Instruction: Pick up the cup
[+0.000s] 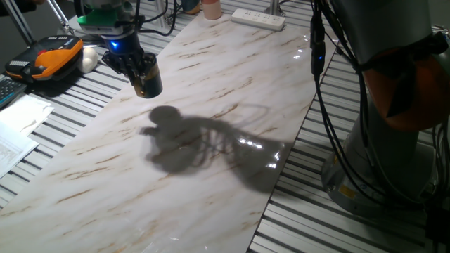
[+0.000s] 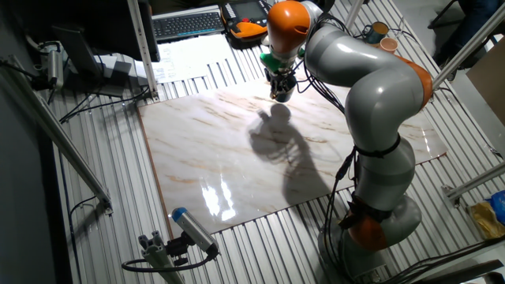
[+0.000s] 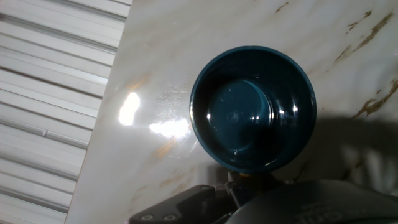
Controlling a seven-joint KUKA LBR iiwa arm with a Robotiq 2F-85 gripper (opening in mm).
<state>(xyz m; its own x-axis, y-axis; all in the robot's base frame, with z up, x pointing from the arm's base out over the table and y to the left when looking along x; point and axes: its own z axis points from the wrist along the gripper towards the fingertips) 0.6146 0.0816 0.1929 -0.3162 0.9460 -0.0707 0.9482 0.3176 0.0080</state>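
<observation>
Right at the hand, the gripper [image 1: 133, 67] is clamping the cup [image 3: 252, 107], fingers closed on its wall or handle side; from the hand view I am looking straight down into its dark blue-green bowl, which appears empty, and the exact contact is hidden under the hand's own body at the bottom edge. In the one fixed view the cup [image 1: 148, 83] is hanging below the fingers near the middle of the marble table's left edge, and its shadow is falling well apart from it, so I am judging that it is off the surface already. So the lift is the step in hand, and the pick is looking nearly complete. The next move is calling only for a steady rise with the grasp held firm, since a small mug pinched at one side could tilt or slip.

Counting outward: one arm [image 2: 371, 102], one gripper, two dark cups, one held and one at the back. Farther back, one pale pink cup [image 1: 210, 8] is standing at the table's far edge beside one white power strip [image 1: 259, 19].
</observation>
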